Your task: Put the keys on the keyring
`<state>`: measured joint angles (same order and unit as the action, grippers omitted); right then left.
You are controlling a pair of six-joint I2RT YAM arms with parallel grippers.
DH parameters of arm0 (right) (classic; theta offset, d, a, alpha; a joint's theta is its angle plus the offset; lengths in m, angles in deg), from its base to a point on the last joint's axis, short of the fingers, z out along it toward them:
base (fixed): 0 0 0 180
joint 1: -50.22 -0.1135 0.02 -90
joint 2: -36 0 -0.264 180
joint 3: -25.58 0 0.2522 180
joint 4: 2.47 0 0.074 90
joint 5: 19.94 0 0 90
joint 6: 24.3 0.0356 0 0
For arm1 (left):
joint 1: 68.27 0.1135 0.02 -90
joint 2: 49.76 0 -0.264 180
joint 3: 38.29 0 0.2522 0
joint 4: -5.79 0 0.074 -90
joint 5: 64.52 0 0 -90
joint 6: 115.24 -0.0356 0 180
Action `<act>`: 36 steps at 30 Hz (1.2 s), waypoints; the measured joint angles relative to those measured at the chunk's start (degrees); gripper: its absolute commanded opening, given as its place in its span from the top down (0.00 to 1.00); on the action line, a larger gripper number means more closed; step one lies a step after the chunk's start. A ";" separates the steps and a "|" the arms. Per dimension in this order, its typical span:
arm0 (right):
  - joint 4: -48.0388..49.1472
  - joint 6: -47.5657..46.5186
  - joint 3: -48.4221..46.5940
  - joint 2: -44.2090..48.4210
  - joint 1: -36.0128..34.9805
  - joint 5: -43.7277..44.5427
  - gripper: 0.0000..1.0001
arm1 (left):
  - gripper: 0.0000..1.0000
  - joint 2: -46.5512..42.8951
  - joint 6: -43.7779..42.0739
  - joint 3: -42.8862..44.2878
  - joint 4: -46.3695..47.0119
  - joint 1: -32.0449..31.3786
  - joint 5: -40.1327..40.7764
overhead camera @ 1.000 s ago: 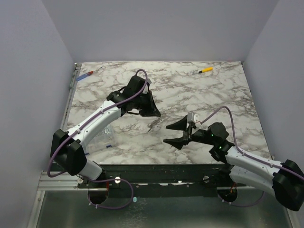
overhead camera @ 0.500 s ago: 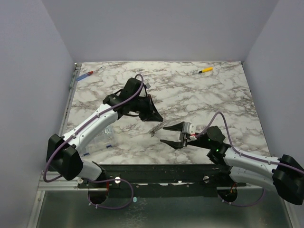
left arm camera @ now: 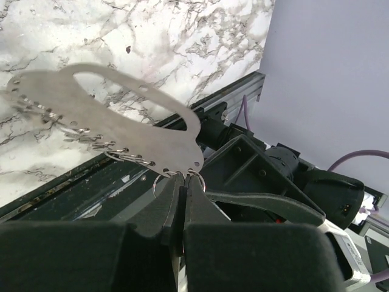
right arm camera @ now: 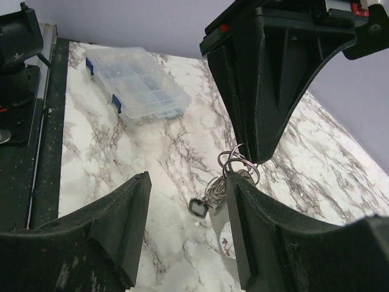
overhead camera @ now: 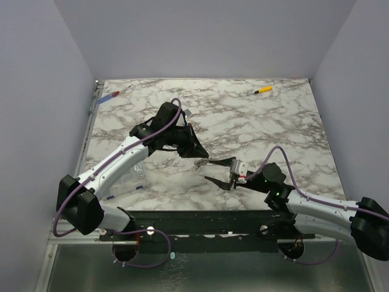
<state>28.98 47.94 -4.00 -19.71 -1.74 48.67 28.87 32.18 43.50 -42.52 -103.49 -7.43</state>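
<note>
Above the worktop (overhead camera: 273,121), near the middle of its near edge, my left gripper (left arm camera: 183,188) is clamped on the keyring (left arm camera: 121,115), holding it up. My right gripper (overhead camera: 213,171) faces it, jaws apart and empty, likely lined up to take the keyring (right arm camera: 238,163) hanging at the left fingertips.

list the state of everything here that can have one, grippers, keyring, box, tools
left gripper: shut on the keyring
right gripper: open, empty, close to the keyring
keyring plate: pinched at one edge by the left gripper
keyring: loops hanging at the left gripper's tips
plastic box: lid closed
yellow tool: lying flat, far right
blue-and-red tool: lying flat, far left
</note>
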 measured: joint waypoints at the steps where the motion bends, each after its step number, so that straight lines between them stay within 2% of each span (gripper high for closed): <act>1: -0.15 -0.17 0.02 0.13 -0.20 0.09 0.40 | 1.00 -0.09 0.07 -0.04 0.02 0.00 -0.07; 4: -0.33 -0.33 0.02 0.85 -0.79 0.61 0.41 | 1.00 -0.44 0.24 -0.09 0.24 0.00 -0.28; 7: -0.66 -0.33 0.02 2.56 -1.49 2.97 0.47 | 1.00 -0.68 0.24 -0.09 0.59 0.00 -0.50; 13: -1.55 1.29 0.96 10.78 -1.75 5.49 0.48 | 1.00 -0.72 0.42 -0.09 1.22 0.02 -0.59; 16: -1.79 2.78 1.20 11.89 -2.51 5.27 0.49 | 1.00 -0.72 0.61 -0.09 1.92 0.15 -0.59; 21: -2.86 3.50 1.53 9.42 -5.90 5.31 0.49 | 1.00 -0.72 0.92 -0.09 2.67 0.35 -0.59; 27: -2.19 3.34 1.53 2.19 -8.26 7.30 0.44 | 1.00 -0.74 1.46 -0.09 3.28 0.52 -0.63; 30: -0.35 2.64 1.53 -1.57 -8.66 10.12 0.42 | 1.00 -0.87 1.60 -0.20 3.48 0.61 -0.63; 36: 1.95 -0.33 1.49 -3.48 -8.85 15.89 0.41 | 1.00 -2.12 1.73 -0.85 3.65 0.66 -0.72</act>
<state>30.93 47.61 -2.51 -23.18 -10.59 64.56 26.75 33.91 42.65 -38.87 -102.83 -8.15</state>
